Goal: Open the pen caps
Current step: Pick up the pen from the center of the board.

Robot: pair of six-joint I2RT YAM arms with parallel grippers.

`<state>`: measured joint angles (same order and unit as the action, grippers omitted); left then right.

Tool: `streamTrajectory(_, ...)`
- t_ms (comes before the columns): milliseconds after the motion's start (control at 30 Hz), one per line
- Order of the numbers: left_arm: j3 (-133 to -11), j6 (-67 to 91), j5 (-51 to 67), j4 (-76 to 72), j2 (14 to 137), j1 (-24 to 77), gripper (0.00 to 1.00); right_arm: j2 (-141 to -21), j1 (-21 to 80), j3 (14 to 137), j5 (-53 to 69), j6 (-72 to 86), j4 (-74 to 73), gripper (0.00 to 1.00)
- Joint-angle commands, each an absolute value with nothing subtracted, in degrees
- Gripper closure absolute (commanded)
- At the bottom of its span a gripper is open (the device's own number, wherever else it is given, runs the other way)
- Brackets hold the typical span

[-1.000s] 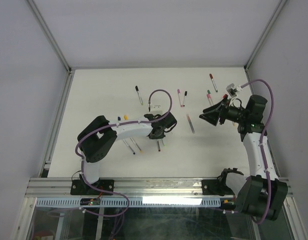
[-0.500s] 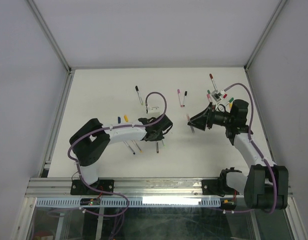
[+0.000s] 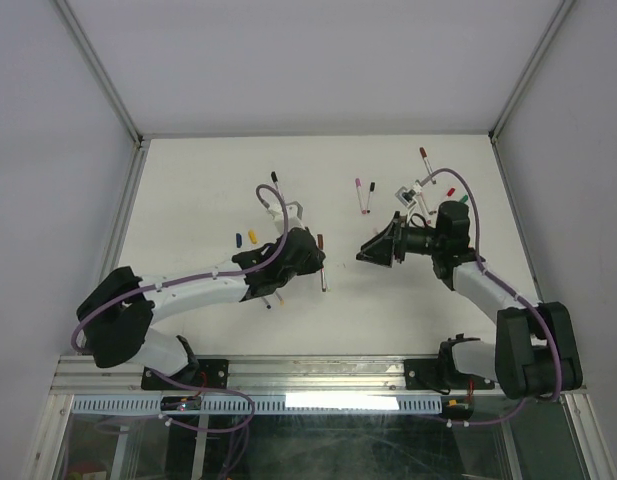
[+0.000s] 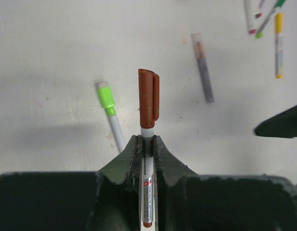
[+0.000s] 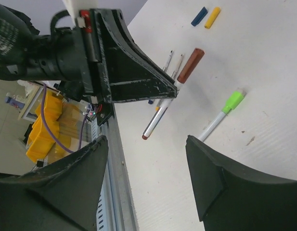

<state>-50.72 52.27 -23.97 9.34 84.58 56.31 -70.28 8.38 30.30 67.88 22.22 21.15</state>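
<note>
White tabletop (image 3: 188,190) in a white-walled cell. Brown-red pen cap (image 4: 148,98) sits on its grey-white pen (image 4: 147,192), whose barrel is pinched tight in the left gripper (image 4: 147,144); the right gripper (image 3: 373,250) faces it nearby, jaws spread wide, empty. Loose blue cap (image 3: 238,240) and yellow cap (image 3: 252,237) lie to the left, green-capped pen (image 4: 106,96) flat on the table close by.

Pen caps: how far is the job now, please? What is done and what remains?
Done: a blue cap and a yellow cap lie loose on the table. In hand: the left end effector is shut on a pen whose brown cap is on; the right end effector is open, facing it. Left: that cap, the green-capped pen and the pink-tipped pen, which seems capped.
</note>
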Motion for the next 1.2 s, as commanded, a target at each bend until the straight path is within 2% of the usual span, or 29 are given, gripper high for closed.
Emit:
streamTrajectory(0,-46.4,50.8,-24.6,-9.2,78.9,56.9,1.00,-71.9,11.4,30.3,64.9,24.3,25.9,0.32)
streamTrajectory(400,-46.2,50.4,-24.2,-20.9,82.4,57.2,1.00,-77.3,17.6,32.1,56.6,27.4,24.5,0.27)
streamTrajectory(633,-47.4,50.4,-23.9,-22.0,85.8,58.0,1.00,-78.8,19.8,33.6,56.8,29.1,24.3,0.38)
streamTrajectory(867,-47.8,50.3,-23.8,-22.6,86.5,58.3,1.00,-80.6,21.9,35.4,56.2,27.4,20.9,0.65)
streamTrajectory(1100,-46.6,50.5,-23.5,-23.5,85.9,58.4,1.00,-80.9,22.3,36.5,57.2,26.8,20.0,0.98)
streamTrajectory(1167,-46.2,50.3,-23.7,-23.6,85.4,58.4,1.00,-80.9,22.4,37.2,57.4,26.0,18.7,1.00)
